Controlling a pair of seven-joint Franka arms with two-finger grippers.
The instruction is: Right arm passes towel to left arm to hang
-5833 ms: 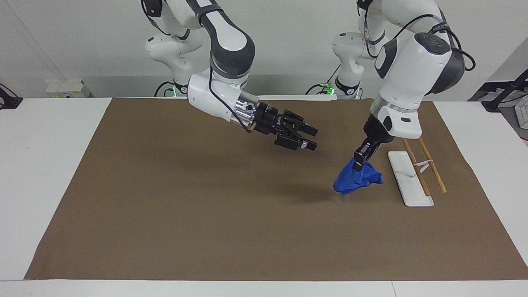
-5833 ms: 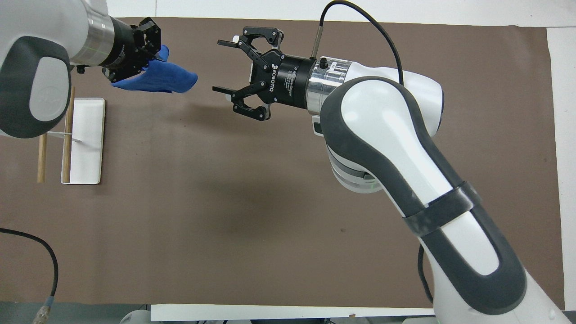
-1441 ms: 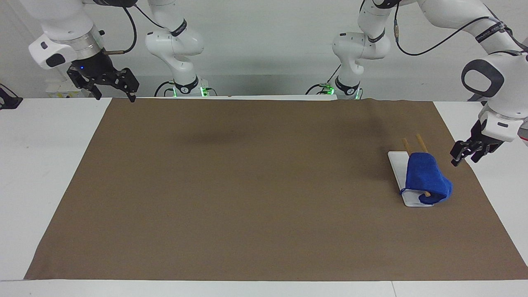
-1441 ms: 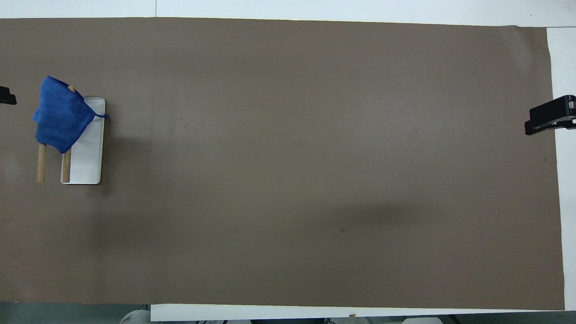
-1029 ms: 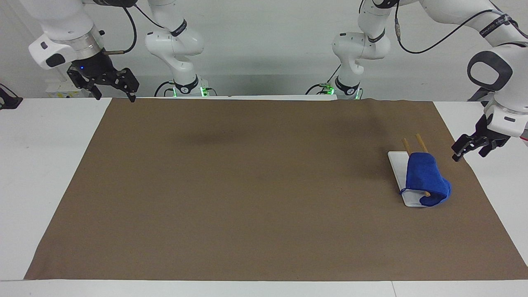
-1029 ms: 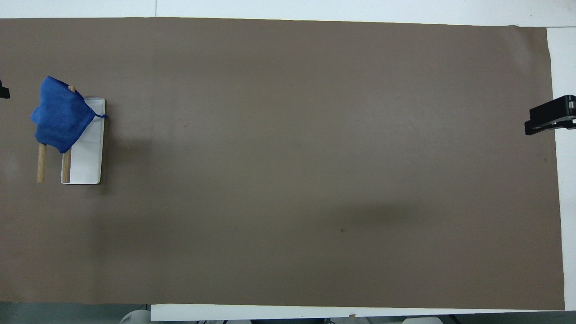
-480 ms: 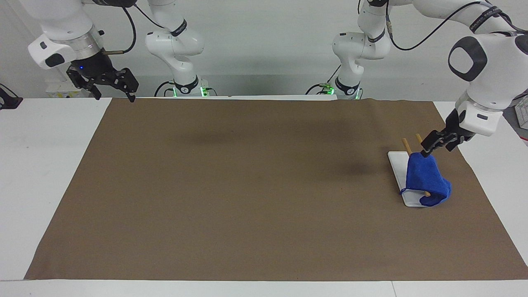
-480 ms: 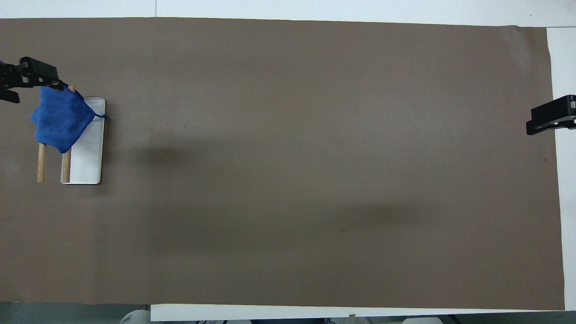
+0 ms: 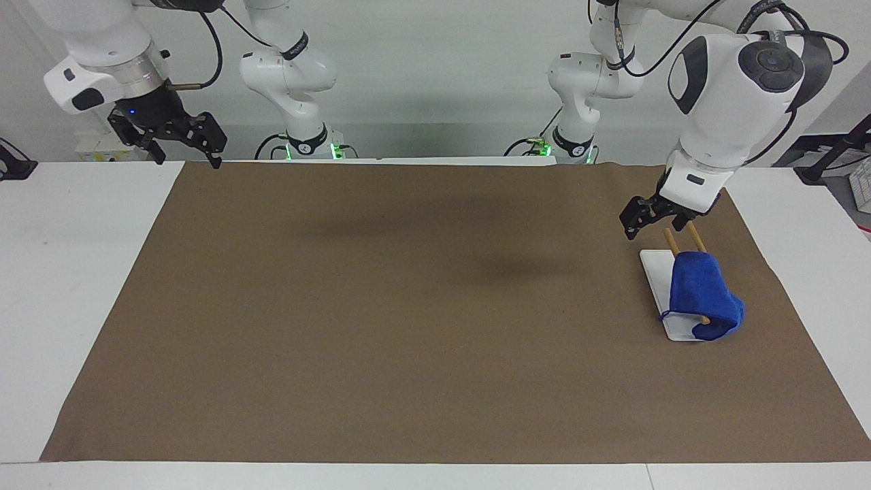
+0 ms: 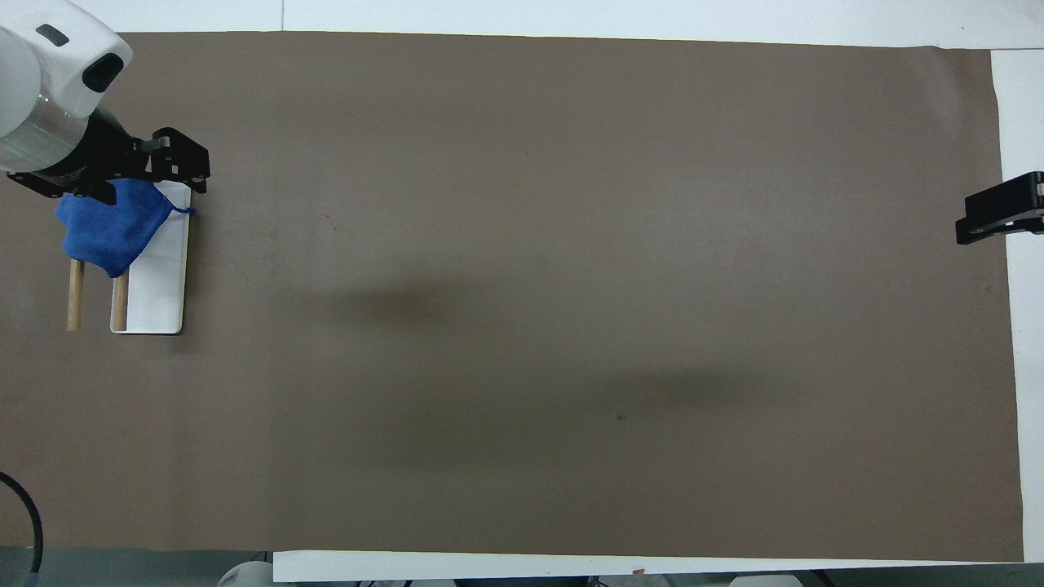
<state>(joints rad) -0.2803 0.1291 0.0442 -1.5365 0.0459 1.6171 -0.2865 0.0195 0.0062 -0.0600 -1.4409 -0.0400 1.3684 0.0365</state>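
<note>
The blue towel (image 9: 701, 292) hangs draped over the two wooden rods (image 9: 693, 235) of a small rack on a white base (image 9: 654, 272), at the left arm's end of the table. It also shows in the overhead view (image 10: 106, 232). My left gripper (image 9: 654, 228) is open and empty. It hangs above the rods' ends farthest from the robots, clear of the towel, and shows in the overhead view (image 10: 163, 175). My right gripper (image 9: 184, 146) is open and empty. It waits raised over the table corner at the right arm's end, and only its tip shows in the overhead view (image 10: 999, 216).
A brown mat (image 9: 408, 306) covers most of the white table (image 9: 68, 272). The rack's base (image 10: 159, 281) and rods (image 10: 75, 297) stand near the mat's edge at the left arm's end.
The left gripper has swung from beside the rack, over the mat, across to above the rods' ends farthest from the robots. The towel has gone from the left gripper onto the rack, and the right arm has moved from over the mat to the table corner.
</note>
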